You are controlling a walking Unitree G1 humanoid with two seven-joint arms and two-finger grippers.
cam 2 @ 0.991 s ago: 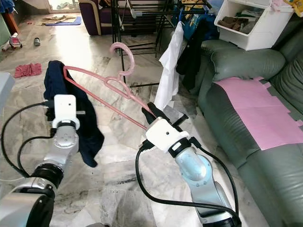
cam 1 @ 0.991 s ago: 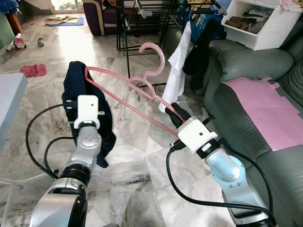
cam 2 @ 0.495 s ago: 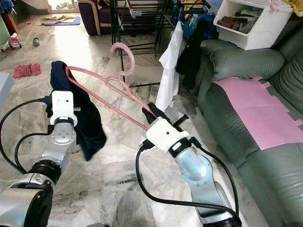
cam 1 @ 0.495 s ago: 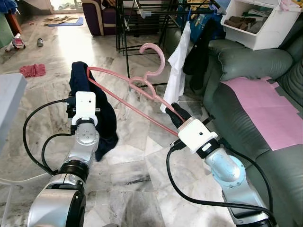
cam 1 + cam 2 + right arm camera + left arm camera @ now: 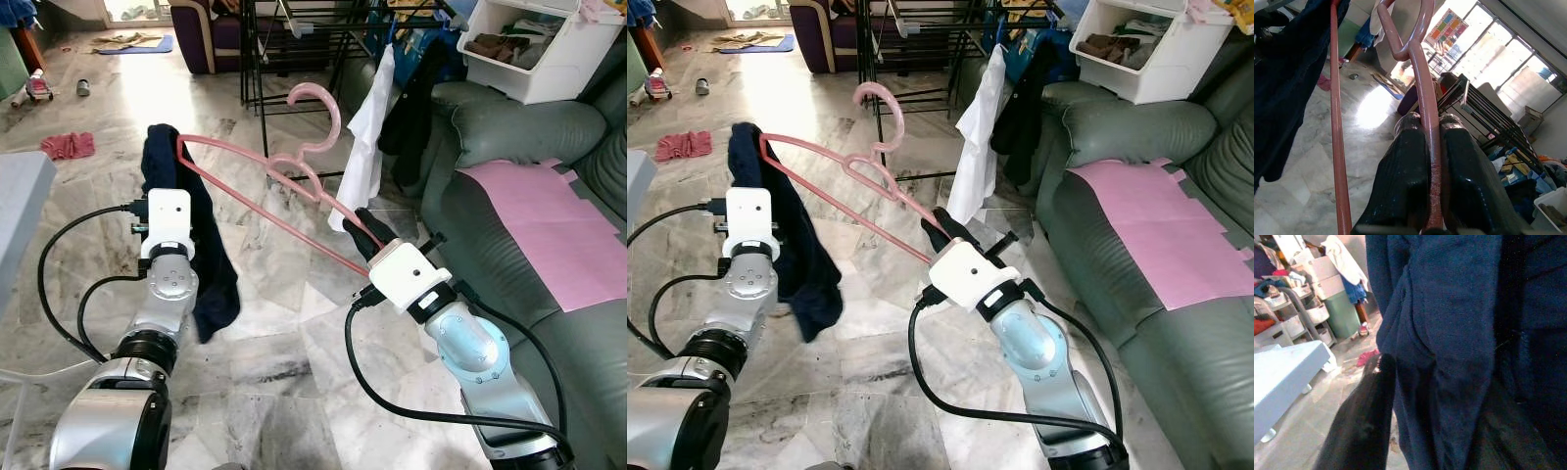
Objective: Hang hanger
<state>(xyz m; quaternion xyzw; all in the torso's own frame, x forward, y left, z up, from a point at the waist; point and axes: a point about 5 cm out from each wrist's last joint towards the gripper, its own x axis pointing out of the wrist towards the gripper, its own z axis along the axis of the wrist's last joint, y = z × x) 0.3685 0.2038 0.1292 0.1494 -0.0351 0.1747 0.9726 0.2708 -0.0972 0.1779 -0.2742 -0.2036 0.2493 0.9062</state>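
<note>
Slanting above the marble floor (image 5: 284, 323), pink hanger (image 5: 257, 183) with hook (image 5: 318, 113) up; one end pinched between closed fingers of right gripper (image 5: 359, 228), far end bare in front of dark blue garment (image 5: 201, 255). Left gripper (image 5: 1400, 396) against garment, grip unclear. Drying rack (image 5: 294, 39), green sofa (image 5: 529, 147) beyond.

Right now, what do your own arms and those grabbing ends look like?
Both arms are silver metal with rounded joints and loose black cables looping alongside. Each wrist carries a white boxy housing: left gripper, right gripper. The fingers are long, black and slightly textured.
</note>
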